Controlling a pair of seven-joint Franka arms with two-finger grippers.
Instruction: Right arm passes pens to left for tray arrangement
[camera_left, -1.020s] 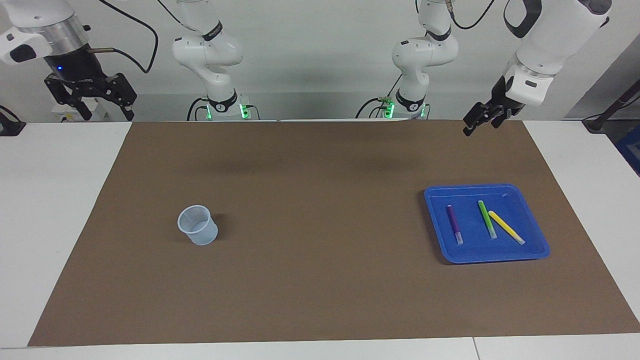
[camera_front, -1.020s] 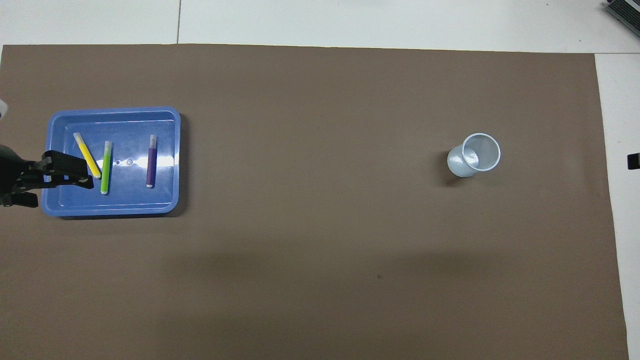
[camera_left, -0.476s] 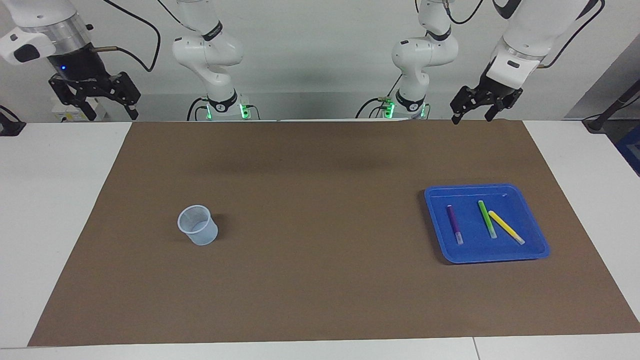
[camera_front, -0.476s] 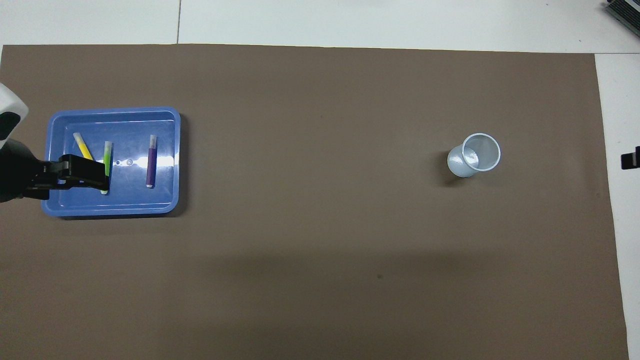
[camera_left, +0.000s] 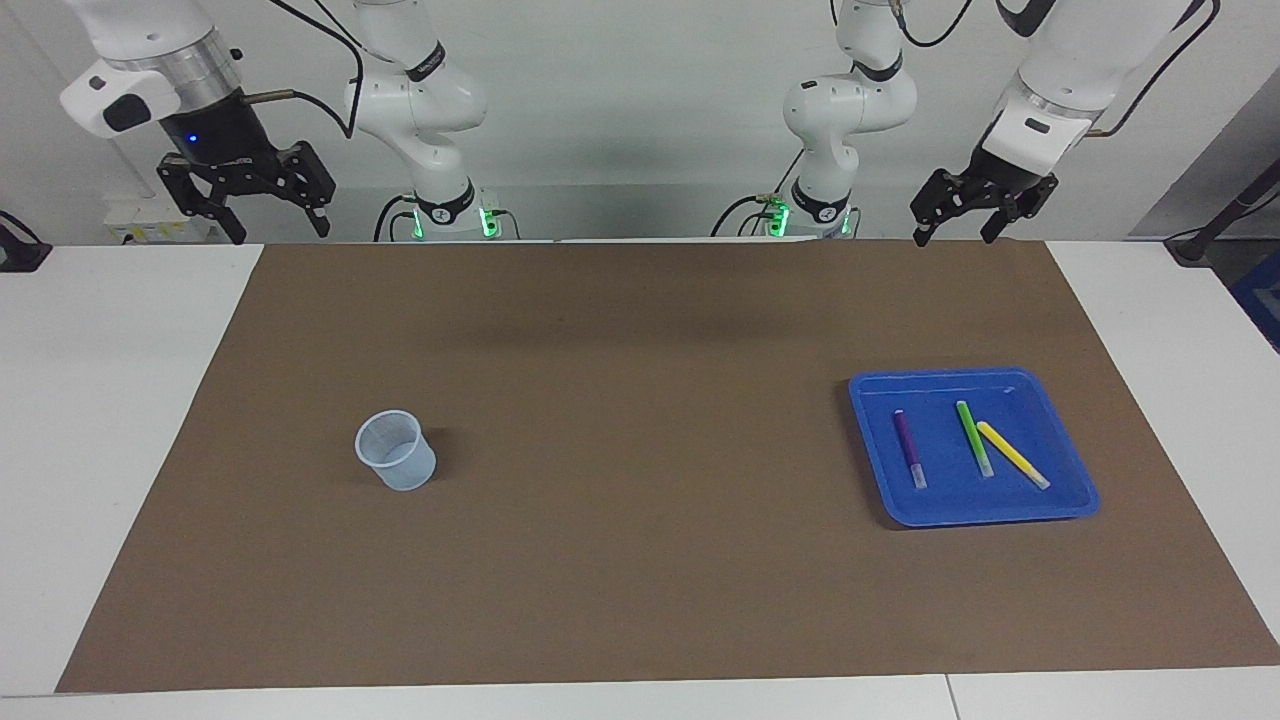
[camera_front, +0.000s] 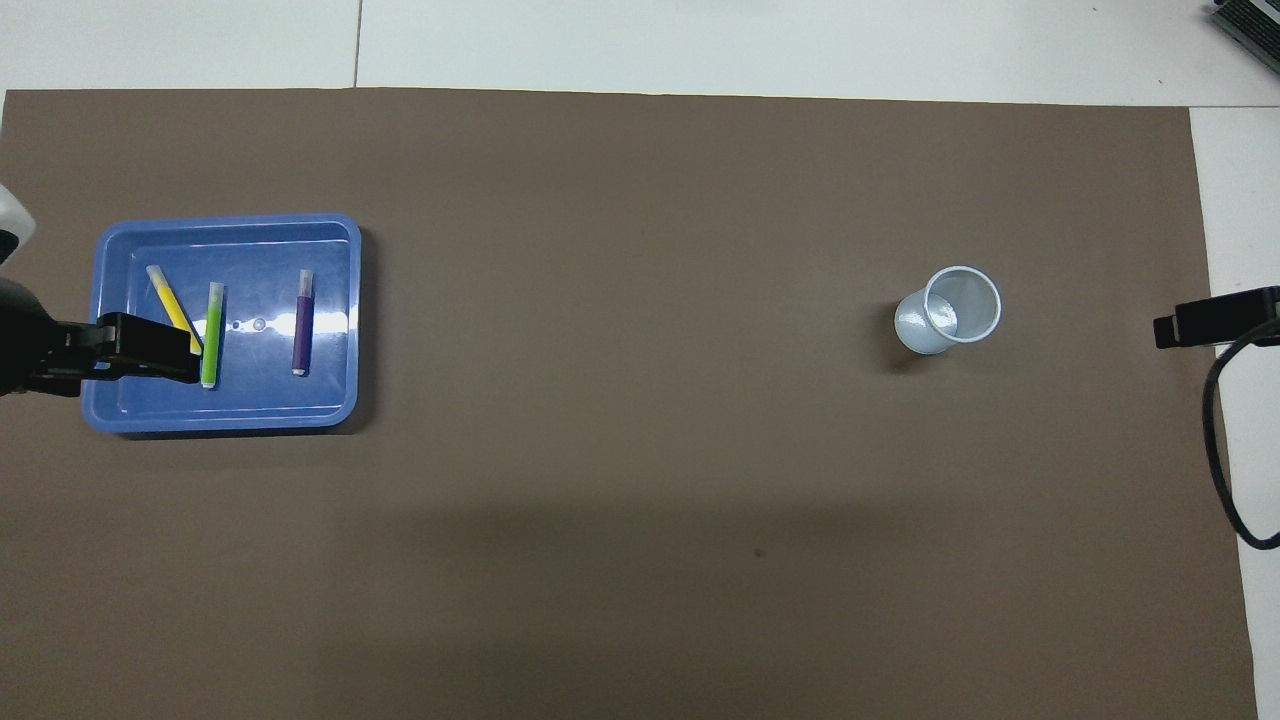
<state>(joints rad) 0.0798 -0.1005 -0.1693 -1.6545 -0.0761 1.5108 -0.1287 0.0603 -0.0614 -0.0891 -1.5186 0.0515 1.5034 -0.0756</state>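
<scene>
The blue tray (camera_left: 1050, 410) lies on the brown mat at the left arm's end; it also shows in the overhead view (camera_front: 330, 240). In it lie the purple pen (camera_left: 909, 450) (camera_front: 302, 322), the green pen (camera_left: 973, 438) (camera_front: 211, 335) and the yellow pen (camera_left: 1012, 455) (camera_front: 168, 302). The yellow pen's end touches the green pen. My left gripper (camera_left: 952, 238) (camera_front: 190, 358) hangs open and empty high above the tray's end of the mat, touching nothing. My right gripper (camera_left: 278, 230) (camera_front: 1160, 332), with the blue light, hangs open and empty high at the right arm's end.
A small clear plastic cup (camera_left: 397, 450) (camera_front: 950, 312) stands upright and empty on the brown mat (camera_left: 640, 560) toward the right arm's end. White table surrounds the mat. A black cable (camera_front: 1225, 450) hangs from the right arm.
The right gripper has moved in from the table's end toward the mat, still high. The left gripper has turned from a tilt to point down and stays high. Pens, tray and cup are unmoved.
</scene>
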